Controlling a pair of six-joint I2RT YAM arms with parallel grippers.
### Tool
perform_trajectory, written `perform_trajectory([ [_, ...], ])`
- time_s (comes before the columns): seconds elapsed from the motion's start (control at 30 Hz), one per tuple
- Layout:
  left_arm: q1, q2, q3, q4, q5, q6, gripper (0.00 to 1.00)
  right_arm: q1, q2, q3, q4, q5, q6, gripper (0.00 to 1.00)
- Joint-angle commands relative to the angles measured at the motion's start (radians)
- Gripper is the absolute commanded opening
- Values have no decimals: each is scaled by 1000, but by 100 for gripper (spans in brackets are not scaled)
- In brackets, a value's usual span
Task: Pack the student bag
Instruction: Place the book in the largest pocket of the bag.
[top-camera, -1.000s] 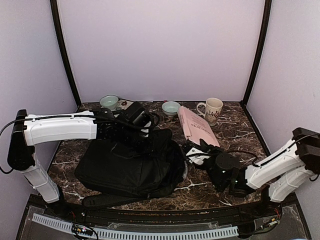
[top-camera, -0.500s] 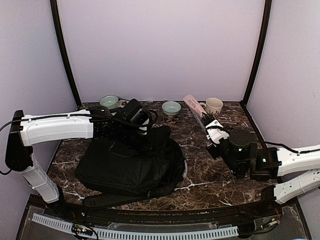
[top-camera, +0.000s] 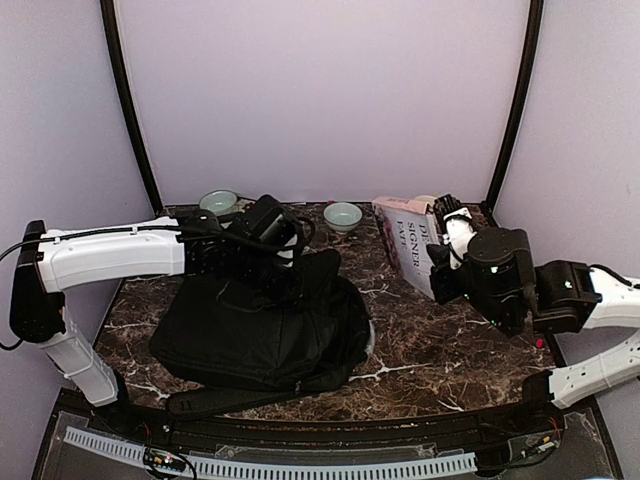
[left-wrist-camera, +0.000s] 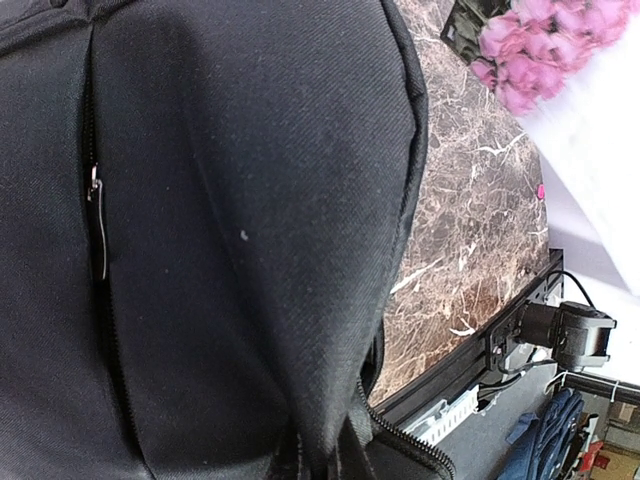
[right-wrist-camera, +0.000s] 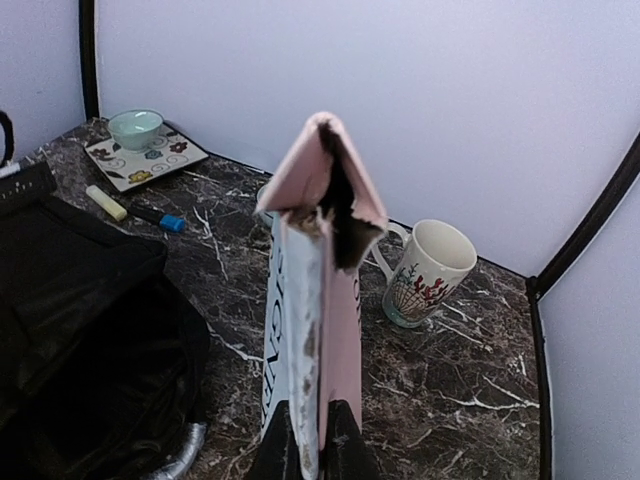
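My left hand (top-camera: 288, 262) pinches the top fabric of the black bag (top-camera: 250, 330), which lies on the desk (top-camera: 440, 350). Right of it, my right hand (right-wrist-camera: 312, 450) clamps a pink book (top-camera: 407, 245) upright, near the mug (right-wrist-camera: 425, 265).

The marble table (top-camera: 440, 340) carries a black bag (top-camera: 250, 335) left of the right gripper (right-wrist-camera: 312, 445), with a mug (right-wrist-camera: 425, 265) and bowl (top-camera: 342, 215) beyond it.

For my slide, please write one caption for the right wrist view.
Right gripper holds a pink book upright over the marble table, black bag at left, floral mug behind.
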Motion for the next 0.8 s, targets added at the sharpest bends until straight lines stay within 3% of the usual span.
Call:
perform_trajectory([
  [0.0,7,-26,89,38,-2,45,0,-38,-8,181,-234,-44,312,0],
  [0.17,18,-16,130,38,5,96,0,-234,122,495,-656,-425,522,0],
  [0.3,28,-13,158,54,26,143,0,-358,214,655,-837,-643,526,0],
  [0.53,35,7,207,75,62,208,0,-448,135,637,-845,-945,557,0],
  [0.77,35,21,219,125,125,252,0,-498,13,445,-698,-1198,632,0],
])
